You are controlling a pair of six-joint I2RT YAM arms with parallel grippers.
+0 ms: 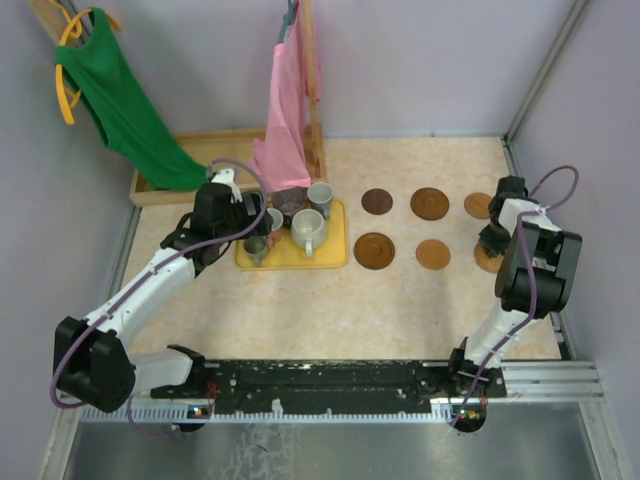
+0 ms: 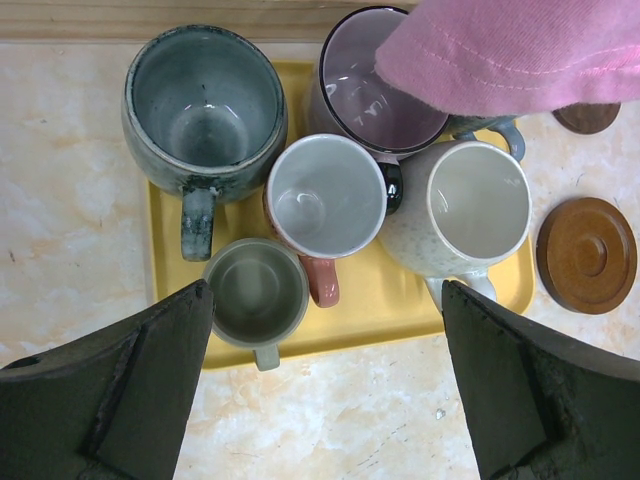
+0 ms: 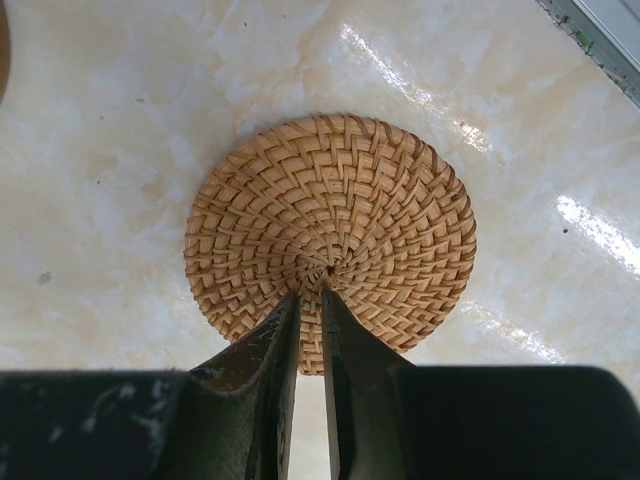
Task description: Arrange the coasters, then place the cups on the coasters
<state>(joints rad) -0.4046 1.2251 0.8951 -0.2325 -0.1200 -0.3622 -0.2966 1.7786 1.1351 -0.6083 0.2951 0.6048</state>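
Several cups stand packed on a yellow tray (image 2: 400, 300): a dark grey-green cup (image 2: 205, 105), a mauve one (image 2: 375, 90), a pink-handled one (image 2: 325, 195), a cream one (image 2: 470, 205) and a small green one (image 2: 257, 290). My left gripper (image 2: 325, 400) hovers open above the tray's left end, holding nothing. Brown coasters (image 1: 377, 201) (image 1: 428, 203) (image 1: 374, 250) (image 1: 433, 254) lie in two rows right of the tray (image 1: 335, 255). My right gripper (image 3: 310, 292) is shut to a thin slit, its tips over the centre of a woven tan coaster (image 3: 330, 200) lying flat at the far right.
A pink cloth (image 2: 510, 50) hangs over the tray's back and covers part of the mauve cup. A green garment (image 1: 120, 100) hangs at the back left above a wooden box (image 1: 150, 190). The right wall (image 1: 560, 150) is close to the right arm.
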